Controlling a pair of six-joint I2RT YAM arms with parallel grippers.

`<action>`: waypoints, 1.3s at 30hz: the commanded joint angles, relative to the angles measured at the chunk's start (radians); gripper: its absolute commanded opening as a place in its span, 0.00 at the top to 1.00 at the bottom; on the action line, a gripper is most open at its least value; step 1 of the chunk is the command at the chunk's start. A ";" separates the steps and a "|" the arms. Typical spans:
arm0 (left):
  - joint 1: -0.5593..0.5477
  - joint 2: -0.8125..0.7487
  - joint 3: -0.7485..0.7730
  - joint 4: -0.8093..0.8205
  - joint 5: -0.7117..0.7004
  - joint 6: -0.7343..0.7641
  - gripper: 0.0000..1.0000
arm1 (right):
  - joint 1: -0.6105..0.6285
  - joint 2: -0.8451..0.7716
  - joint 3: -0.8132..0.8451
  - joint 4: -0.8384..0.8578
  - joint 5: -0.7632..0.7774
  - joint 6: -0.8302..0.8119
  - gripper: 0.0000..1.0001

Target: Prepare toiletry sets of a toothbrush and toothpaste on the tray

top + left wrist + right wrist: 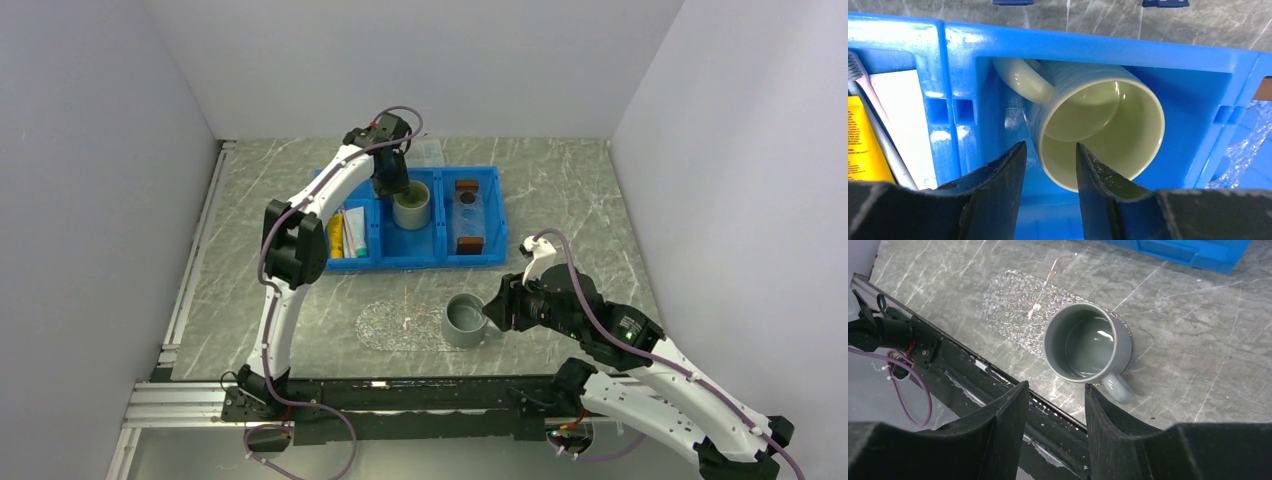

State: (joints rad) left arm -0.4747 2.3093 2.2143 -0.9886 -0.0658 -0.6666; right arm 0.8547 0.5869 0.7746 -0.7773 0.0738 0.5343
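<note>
The left gripper (pixel 1050 148), half open and empty, hovers over the green mug (pixel 1098 117). It should straddle the rim squarely before closing.

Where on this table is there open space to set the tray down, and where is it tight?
Free: bare table left of the blue bin, and right of it too. A narrower strip lies between the bin and the grey mug. Crowded: every bin compartment, and near centre, with the clear mat, grey mug and right gripper.
</note>
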 commanded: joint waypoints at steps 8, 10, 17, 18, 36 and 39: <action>0.000 0.053 0.077 -0.042 -0.003 0.052 0.59 | 0.005 -0.009 -0.006 0.048 -0.013 -0.009 0.53; -0.001 0.062 0.087 -0.050 -0.004 0.062 0.60 | 0.004 -0.007 -0.006 0.047 -0.012 -0.009 0.53; 0.000 0.073 0.093 -0.062 -0.006 0.090 0.71 | 0.003 -0.007 -0.009 0.049 -0.012 -0.007 0.53; -0.001 0.073 0.092 -0.061 -0.003 0.091 0.72 | 0.006 -0.007 -0.009 0.049 -0.011 -0.007 0.53; 0.002 -0.030 0.069 -0.044 0.008 0.137 1.00 | 0.004 -0.004 -0.006 0.046 -0.001 -0.005 0.53; 0.001 -0.063 0.051 -0.032 0.032 0.146 1.00 | 0.004 -0.002 -0.005 0.043 0.003 -0.004 0.53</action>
State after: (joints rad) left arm -0.4728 2.3703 2.2639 -1.0557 -0.0753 -0.5385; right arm 0.8547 0.5880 0.7727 -0.7757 0.0692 0.5327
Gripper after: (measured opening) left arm 0.153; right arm 0.473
